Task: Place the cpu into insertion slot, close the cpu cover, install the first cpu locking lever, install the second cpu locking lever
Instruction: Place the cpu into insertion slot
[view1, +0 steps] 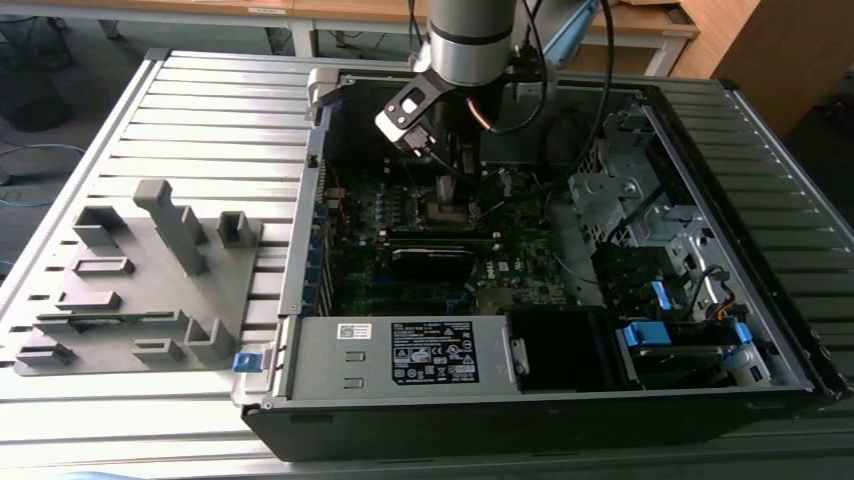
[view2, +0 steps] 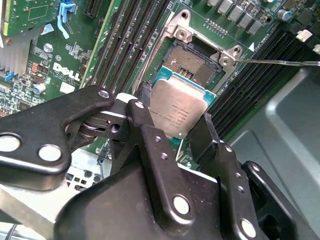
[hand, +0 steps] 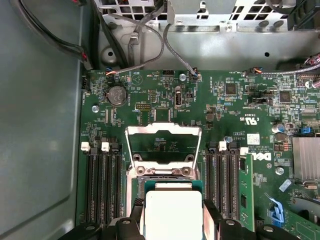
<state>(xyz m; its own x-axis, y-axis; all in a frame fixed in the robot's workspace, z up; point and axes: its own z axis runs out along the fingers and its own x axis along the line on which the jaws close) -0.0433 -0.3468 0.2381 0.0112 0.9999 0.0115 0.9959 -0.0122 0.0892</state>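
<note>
The cpu, a small square chip with a dull silver top, is clamped between two black fingers of my gripper, which is shut on it. It hangs tilted just above the open insertion slot. In the first wrist view the cpu sits at the near end of the slot, and the cpu cover stands flipped open beyond it. A thin wire locking lever sticks out, unlatched. In the exterior view my gripper reaches down into the case over the slot.
Memory slots flank the socket on both sides. Cables run along the case wall. A labelled power supply and drive bays fill the case's front and right. A grey parts fixture lies at the exterior view's left.
</note>
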